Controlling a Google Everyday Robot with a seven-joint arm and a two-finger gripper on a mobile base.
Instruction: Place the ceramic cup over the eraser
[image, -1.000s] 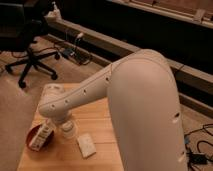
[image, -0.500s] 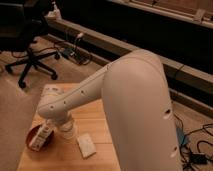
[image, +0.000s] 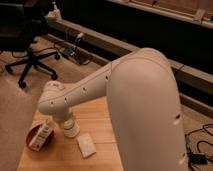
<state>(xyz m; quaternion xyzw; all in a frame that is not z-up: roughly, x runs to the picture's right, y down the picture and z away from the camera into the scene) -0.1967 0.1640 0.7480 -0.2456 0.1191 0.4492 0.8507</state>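
Observation:
My arm fills the middle of the camera view and reaches down to the wooden table (image: 102, 120). My gripper (image: 70, 131) is at the arm's low end, pointing down at the table, just right of the reddish-brown bowl (image: 35, 145). A short white round shape sits at that end, touching the table. I cannot tell whether it is the ceramic cup or part of the wrist. The eraser is hidden.
The bowl holds a white packet (image: 42, 134). A pale flat rectangular block (image: 86, 146) lies on the table right of the gripper. An office chair (image: 27, 55) stands on the carpet at the back left. Cables and a ledge run along the wall behind.
The arm's low end has shifted slightly to the right above the table. The bowl and the pale block have not moved.

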